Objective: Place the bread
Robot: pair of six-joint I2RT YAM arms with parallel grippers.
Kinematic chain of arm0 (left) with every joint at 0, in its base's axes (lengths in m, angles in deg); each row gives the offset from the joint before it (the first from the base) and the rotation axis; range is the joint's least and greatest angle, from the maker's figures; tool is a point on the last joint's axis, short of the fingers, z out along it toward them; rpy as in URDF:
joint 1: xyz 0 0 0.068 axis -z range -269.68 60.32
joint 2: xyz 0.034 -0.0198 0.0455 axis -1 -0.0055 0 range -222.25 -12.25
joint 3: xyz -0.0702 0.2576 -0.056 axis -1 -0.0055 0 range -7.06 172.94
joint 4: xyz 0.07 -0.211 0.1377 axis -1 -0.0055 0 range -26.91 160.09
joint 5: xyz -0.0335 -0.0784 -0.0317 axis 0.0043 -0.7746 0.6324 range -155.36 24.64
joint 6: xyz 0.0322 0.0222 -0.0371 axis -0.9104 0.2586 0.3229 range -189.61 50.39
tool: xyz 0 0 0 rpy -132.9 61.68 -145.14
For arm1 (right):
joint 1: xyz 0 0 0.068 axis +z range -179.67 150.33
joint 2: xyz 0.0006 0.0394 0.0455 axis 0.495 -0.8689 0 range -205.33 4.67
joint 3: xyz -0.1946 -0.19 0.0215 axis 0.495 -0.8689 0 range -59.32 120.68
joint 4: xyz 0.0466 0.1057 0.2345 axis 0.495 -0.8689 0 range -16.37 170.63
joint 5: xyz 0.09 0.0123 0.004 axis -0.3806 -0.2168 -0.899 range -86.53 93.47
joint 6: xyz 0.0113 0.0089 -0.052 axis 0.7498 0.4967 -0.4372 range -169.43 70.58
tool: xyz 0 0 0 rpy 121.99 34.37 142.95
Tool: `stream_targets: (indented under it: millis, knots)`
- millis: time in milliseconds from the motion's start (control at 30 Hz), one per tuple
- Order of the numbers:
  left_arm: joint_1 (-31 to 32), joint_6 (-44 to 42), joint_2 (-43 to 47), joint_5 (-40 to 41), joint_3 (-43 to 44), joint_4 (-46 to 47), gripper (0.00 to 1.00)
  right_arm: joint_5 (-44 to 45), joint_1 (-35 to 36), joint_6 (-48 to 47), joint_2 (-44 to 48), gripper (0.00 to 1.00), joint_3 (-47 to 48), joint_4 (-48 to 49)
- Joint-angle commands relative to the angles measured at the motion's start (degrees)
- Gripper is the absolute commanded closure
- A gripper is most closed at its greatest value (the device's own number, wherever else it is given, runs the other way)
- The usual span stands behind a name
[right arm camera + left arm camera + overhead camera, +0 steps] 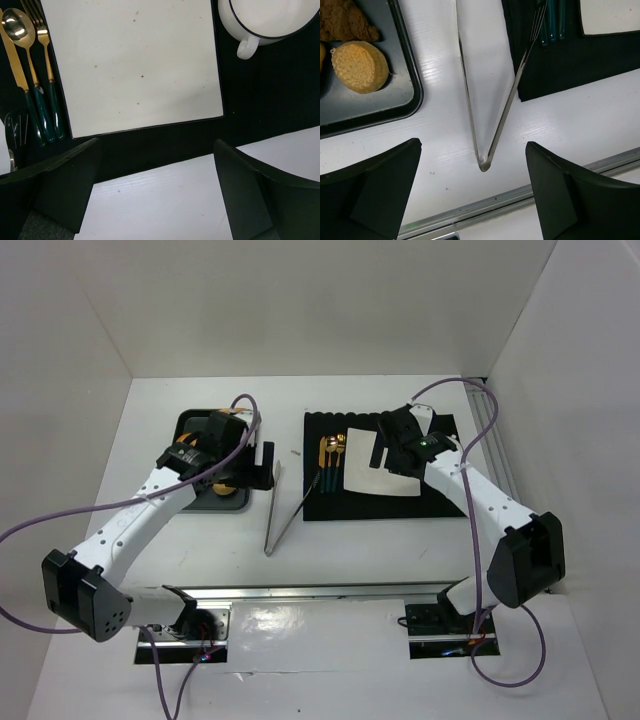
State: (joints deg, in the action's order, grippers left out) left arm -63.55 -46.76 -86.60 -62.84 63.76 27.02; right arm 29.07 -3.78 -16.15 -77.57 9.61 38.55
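I cannot pick out the ring-shaped bread; my left arm covers most of the dark tray [190,426]. An orange bit [228,486] shows under the arm, and I cannot tell what it is. In the left wrist view the tray [409,102] holds a solid round orange bun [360,66] and a brown pastry [345,22]. My left gripper [474,145] [262,468] is open and empty above the right edge of the tray, angled toward the bend of the metal tongs [490,107]. My right gripper [156,142] is open and empty over the near edge of the black mat [150,145], and it also shows from above [395,445].
A white square plate [135,65] lies on the mat [330,505], with gold and green cutlery [30,75] to its left and a white cup [270,20] at its far right. The tongs [285,510] lie between tray and mat. A metal rail runs along the near table edge.
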Motion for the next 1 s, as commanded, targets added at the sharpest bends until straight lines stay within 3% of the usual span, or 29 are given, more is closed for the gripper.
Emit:
stream_targets:
  millis: [0, 267, 533, 767, 967]
  knots:
    - [0.1, -0.3, 2.2, -0.2, -1.8, 1.5, 0.01, 1.7, -0.3, 1.3, 1.1, 0.0, -0.1, -2.0]
    - [5.9, -1.5, 0.0, -1.3, -8.2, 2.2, 0.01, -0.3, -0.3, 0.0, 3.2, 0.0, -2.0, 0.5]
    - [13.9, 6.1, -4.7, 1.7, -15.9, 10.6, 0.01, -4.6, -0.3, -1.9, 6.5, 0.0, -4.7, 4.2]
    - [13.9, 8.2, -8.2, 6.5, -18.6, 15.0, 0.01, -5.1, -0.3, -2.4, 5.9, 0.0, -3.5, 4.2]
    - [11.2, 5.4, -13.1, 1.0, -18.6, 20.6, 0.01, -5.1, -0.8, -2.4, 6.5, 0.0, -4.1, 4.2]
